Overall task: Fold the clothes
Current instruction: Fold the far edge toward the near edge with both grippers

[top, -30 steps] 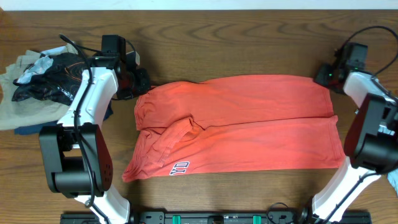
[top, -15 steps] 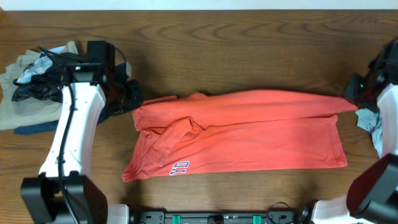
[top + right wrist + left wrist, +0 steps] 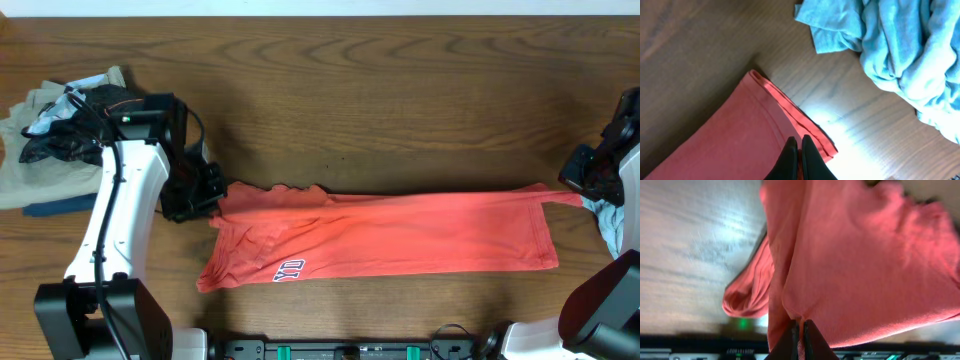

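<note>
The clothes in hand are one coral-red T-shirt (image 3: 400,235), lying as a long narrow band across the near half of the table, with its white-and-dark lettering (image 3: 290,268) at the near left. My left gripper (image 3: 207,195) is shut on the shirt's far left corner. In the left wrist view the fabric (image 3: 855,255) hangs pinched in the left gripper (image 3: 801,330). My right gripper (image 3: 577,190) is shut on the far right corner. Its wrist view shows the hemmed edge (image 3: 790,112) pinched in the right gripper (image 3: 799,145).
A heap of beige, black and blue garments (image 3: 55,140) lies at the far left behind my left arm. A light blue garment (image 3: 603,215) sits at the right edge under my right arm, filling the upper right of the right wrist view (image 3: 900,50).
Both grippers have drawn the shirt's far edge toward the near side and outward. The red band is now much narrower and stretched flatter, and the far half of the table is bare wood.
</note>
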Robot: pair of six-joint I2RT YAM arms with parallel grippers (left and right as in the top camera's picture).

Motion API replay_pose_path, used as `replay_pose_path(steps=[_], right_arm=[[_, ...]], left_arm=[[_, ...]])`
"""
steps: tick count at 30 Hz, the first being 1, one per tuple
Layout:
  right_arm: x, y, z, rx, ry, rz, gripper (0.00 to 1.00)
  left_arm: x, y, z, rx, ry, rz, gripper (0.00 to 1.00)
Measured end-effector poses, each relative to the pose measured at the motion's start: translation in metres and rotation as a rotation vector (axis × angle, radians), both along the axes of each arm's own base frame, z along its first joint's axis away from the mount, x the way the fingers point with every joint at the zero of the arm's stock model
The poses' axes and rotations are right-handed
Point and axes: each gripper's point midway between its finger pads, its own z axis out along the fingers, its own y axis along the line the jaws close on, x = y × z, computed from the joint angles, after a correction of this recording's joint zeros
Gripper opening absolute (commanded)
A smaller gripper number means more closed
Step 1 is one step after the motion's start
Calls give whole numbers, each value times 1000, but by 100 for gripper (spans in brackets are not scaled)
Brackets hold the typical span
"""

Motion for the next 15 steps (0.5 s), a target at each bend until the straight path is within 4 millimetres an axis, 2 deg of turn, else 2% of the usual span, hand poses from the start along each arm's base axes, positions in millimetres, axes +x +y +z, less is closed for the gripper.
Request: replay_pose_path(steps=[6, 12, 13, 15], right_arm=[[-8, 0, -1, -4, 34, -3, 1], [-19, 2, -1, -1, 83, -4, 1], [-20, 2, -1, 0, 88, -4, 2], [-23, 3, -2, 0, 99, -7, 16]], left_arm=[[-28, 3, -21, 22, 103, -5, 6], [-46, 4, -27, 30, 173, -8, 6], [-50, 5, -26, 35, 188, -10, 6], [-55, 7, -25, 47, 210, -13, 6]])
